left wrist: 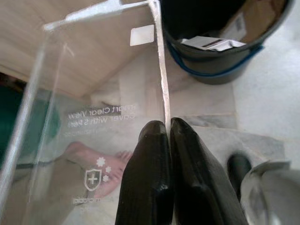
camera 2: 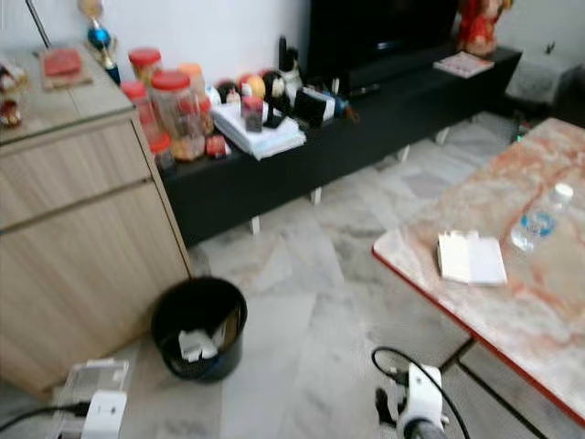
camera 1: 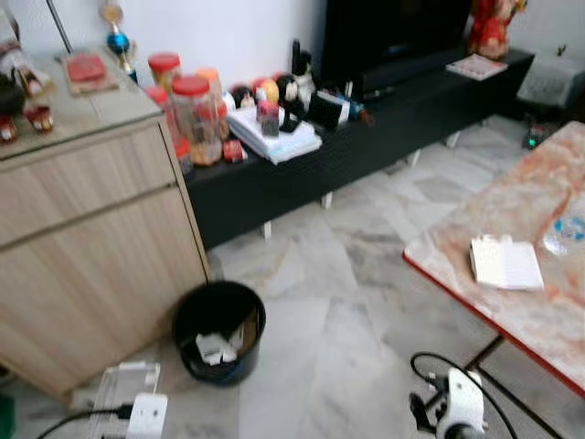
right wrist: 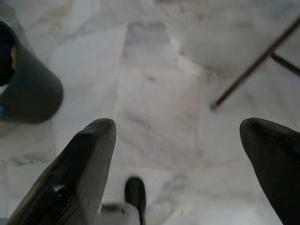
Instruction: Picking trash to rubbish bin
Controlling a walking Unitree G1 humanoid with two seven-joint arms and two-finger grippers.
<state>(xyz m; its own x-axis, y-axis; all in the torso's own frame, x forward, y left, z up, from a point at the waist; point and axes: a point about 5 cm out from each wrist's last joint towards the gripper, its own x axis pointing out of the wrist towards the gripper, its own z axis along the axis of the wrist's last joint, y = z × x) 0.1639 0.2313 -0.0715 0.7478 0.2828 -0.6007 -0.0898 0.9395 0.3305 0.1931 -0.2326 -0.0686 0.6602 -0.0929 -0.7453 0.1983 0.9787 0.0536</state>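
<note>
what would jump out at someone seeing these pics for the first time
Probably the round black rubbish bin on the pale marble floor beside the light wooden cabinet, with white paper scraps already inside. Next, the left gripper, shut on the edge of a clear plastic box near the bin. The right gripper hangs open over bare floor, beside the red-edged marble-pattern table.

Marble floor (camera 1: 347, 302), wooden cabinet (camera 1: 91, 238), black console (camera 1: 366, 137)
</note>
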